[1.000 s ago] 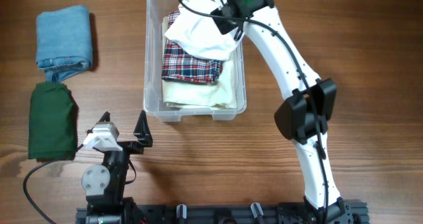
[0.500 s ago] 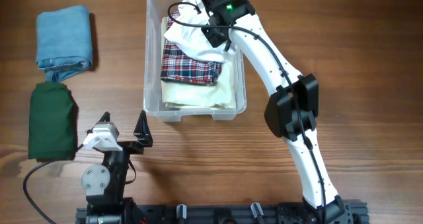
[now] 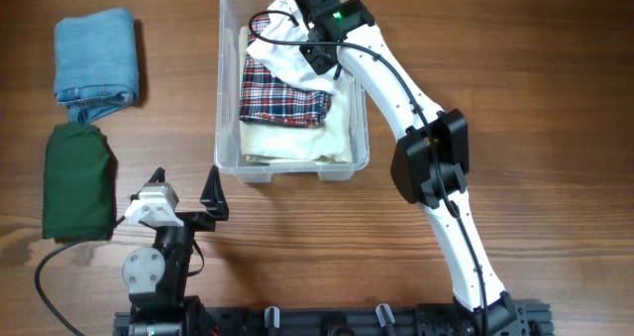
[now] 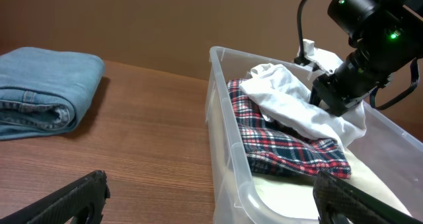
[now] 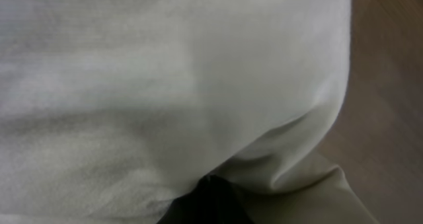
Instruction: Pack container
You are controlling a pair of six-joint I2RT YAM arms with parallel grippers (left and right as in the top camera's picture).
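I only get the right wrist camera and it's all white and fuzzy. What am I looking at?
Observer: A white garment lying on a plaid garment inside the container.
Operator: Where's my gripper?
Observer: The right gripper is down on that white garment, at the container's far end.
Operator: Anything left to pack?
Observer: Folded jeans and a dark green cloth lie on the table, left of the container.

Overhead looks down, left wrist sideways, sharing the container (image 3: 226, 78); right wrist hugs cloth (image 5: 165, 85)
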